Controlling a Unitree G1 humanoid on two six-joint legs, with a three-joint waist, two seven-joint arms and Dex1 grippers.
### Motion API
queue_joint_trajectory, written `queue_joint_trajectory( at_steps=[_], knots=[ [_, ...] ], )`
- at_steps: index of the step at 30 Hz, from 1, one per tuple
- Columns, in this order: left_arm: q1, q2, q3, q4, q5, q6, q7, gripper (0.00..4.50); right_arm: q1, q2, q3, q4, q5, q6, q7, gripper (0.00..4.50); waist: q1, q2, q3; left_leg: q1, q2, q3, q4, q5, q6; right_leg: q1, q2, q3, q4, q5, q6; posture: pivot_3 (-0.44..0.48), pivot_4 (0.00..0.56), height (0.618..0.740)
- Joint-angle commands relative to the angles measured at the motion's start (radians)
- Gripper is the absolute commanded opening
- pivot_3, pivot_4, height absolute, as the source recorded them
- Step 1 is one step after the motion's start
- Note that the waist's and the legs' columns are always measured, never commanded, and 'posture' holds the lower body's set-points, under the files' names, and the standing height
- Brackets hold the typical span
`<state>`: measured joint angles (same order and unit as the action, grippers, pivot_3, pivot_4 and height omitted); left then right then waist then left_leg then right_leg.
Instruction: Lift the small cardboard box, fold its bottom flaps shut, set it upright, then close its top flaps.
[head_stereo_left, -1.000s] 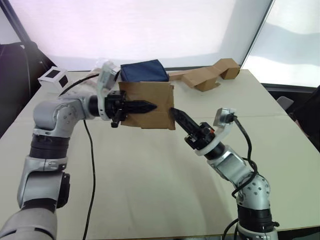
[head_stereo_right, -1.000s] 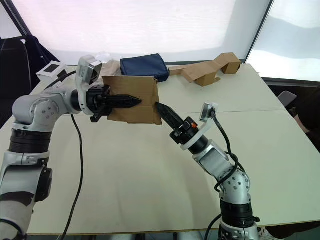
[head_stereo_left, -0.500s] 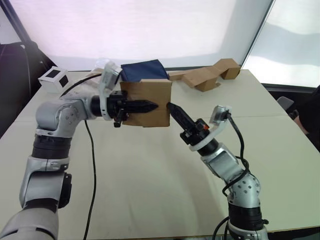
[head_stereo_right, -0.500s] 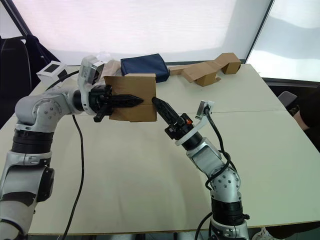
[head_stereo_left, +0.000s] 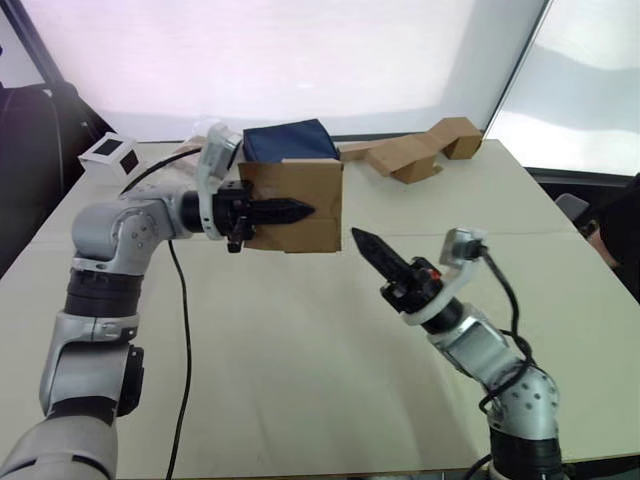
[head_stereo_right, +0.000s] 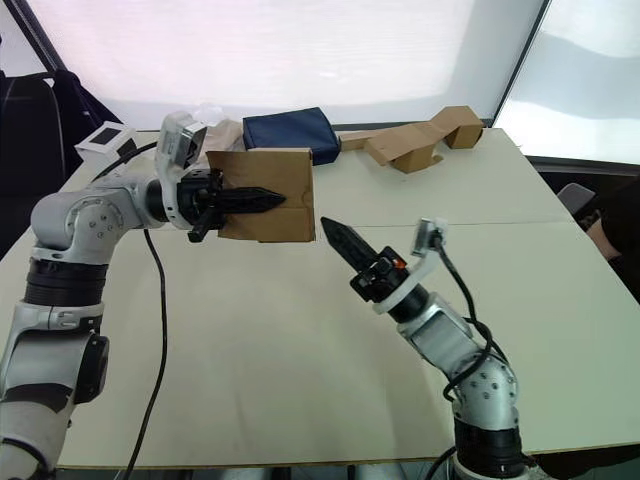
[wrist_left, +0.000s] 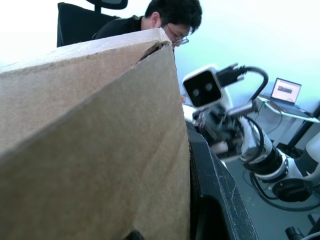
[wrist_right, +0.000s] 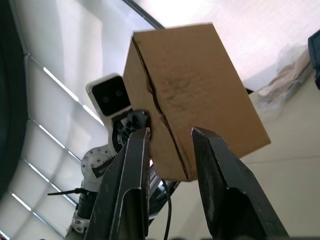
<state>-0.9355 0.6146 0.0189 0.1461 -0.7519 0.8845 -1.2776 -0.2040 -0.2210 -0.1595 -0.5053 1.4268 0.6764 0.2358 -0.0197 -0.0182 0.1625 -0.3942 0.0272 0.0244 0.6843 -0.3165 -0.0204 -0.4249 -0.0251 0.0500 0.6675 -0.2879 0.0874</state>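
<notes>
Left fingers (head_stereo_left: 290, 211) clamp small cardboard box (head_stereo_left: 305, 205); right fingers (head_stereo_left: 362, 241) parted, empty, beside it.

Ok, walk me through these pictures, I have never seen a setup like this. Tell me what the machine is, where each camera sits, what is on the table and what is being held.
This is a two-armed humanoid robot. Two pictures come from cameras in its head, looking down over its arms. The other two come from cameras on its wrists, looking along each arm's fingers.

The left gripper is shut on a small cardboard box, holding it up above the table. The right gripper hangs in the air just beside the box, apart from it; its wrist picture shows its fingers parted.

At the back of the table lie a dark blue pouch, a strip of folded cardboard and a white cube with black squares. A person sits beyond the table.
</notes>
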Motion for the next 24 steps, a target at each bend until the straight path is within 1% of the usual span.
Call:
queue_joint_trajectory(
  at_steps=[1, 3, 4, 5, 12, 15, 19, 22, 24],
  knots=[
    [-0.021, -0.004, 0.022, -0.005, -0.008, -0.017, -0.005, 0.00, 0.000, -0.014, -0.008, -0.031, 0.000, -0.023, -0.005, 1.06, -0.001, 0.000, 0.000, 0.000, 0.000, 0.000, 0.000, 0.000, 0.000, 0.000, 0.000, 0.000, 0.000, 0.000, 0.000, 0.000, 0.150, 0.740],
    [-0.024, -0.010, 0.020, 0.000, -0.005, -0.020, -0.007, 0.00, -0.007, -0.012, -0.003, -0.019, -0.024, -0.033, -0.002, 0.55, 0.000, 0.000, 0.000, 0.000, 0.000, 0.000, 0.000, 0.000, 0.000, 0.000, 0.000, 0.000, 0.000, 0.000, 0.000, 0.000, 0.150, 0.740],
    [-0.025, -0.012, 0.019, 0.001, -0.005, -0.021, -0.008, 0.00, -0.013, -0.009, -0.001, -0.013, -0.038, -0.039, -0.001, 0.07, 0.000, 0.000, 0.000, 0.000, 0.000, 0.000, 0.000, 0.000, 0.000, 0.000, 0.001, 0.000, 0.000, 0.000, 0.000, 0.000, 0.150, 0.740],
    [-0.026, -0.014, 0.018, 0.001, -0.004, -0.022, -0.009, 0.00, -0.024, -0.003, 0.003, -0.005, -0.055, -0.046, 0.000, 0.01, 0.000, 0.000, 0.000, 0.000, 0.000, 0.000, 0.000, 0.000, 0.000, 0.000, 0.001, 0.000, 0.000, 0.000, 0.000, 0.000, 0.150, 0.740],
    [-0.020, -0.018, 0.019, -0.013, -0.009, -0.016, -0.007, 0.00, -0.090, 0.005, 0.064, 0.025, -0.180, -0.063, 0.011, 0.01, 0.001, 0.000, 0.000, 0.000, 0.000, 0.000, 0.000, 0.000, 0.000, 0.000, 0.001, 0.000, 0.000, 0.000, 0.000, 0.000, 0.150, 0.740],
    [-0.013, -0.022, 0.015, -0.023, -0.011, -0.011, -0.005, 0.00, -0.125, 0.004, 0.115, 0.021, -0.214, -0.041, 0.030, 0.01, 0.000, 0.000, 0.000, 0.000, 0.000, 0.000, 0.000, 0.000, 0.000, 0.000, 0.000, 0.000, 0.000, 0.000, 0.000, 0.000, 0.150, 0.740],
    [-0.009, -0.030, 0.009, -0.032, -0.011, -0.007, -0.001, 0.00, -0.142, -0.003, 0.151, 0.015, -0.245, -0.022, 0.050, 0.01, 0.002, 0.000, 0.000, 0.000, 0.000, 0.000, 0.000, 0.000, 0.000, 0.000, 0.000, 0.000, 0.000, 0.000, 0.000, 0.000, 0.150, 0.740],
    [-0.008, -0.040, 0.009, -0.048, -0.018, 0.002, 0.012, 0.00, -0.137, 0.003, 0.141, 0.017, -0.267, -0.028, 0.035, 0.01, 0.003, 0.000, 0.000, 0.000, 0.000, 0.000, 0.000, 0.000, 0.000, 0.000, 0.000, 0.000, 0.000, 0.000, 0.000, 0.000, 0.150, 0.740],
    [-0.002, -0.040, 0.003, -0.076, -0.003, -0.008, 0.035, 0.00, -0.104, -0.003, 0.091, 0.023, -0.269, -0.047, 0.023, 0.01, 0.003, 0.000, 0.000, 0.000, 0.000, 0.000, 0.000, 0.000, 0.000, 0.000, 0.000, 0.000, 0.000, 0.000, 0.000, 0.000, 0.150, 0.740]
  ],
)
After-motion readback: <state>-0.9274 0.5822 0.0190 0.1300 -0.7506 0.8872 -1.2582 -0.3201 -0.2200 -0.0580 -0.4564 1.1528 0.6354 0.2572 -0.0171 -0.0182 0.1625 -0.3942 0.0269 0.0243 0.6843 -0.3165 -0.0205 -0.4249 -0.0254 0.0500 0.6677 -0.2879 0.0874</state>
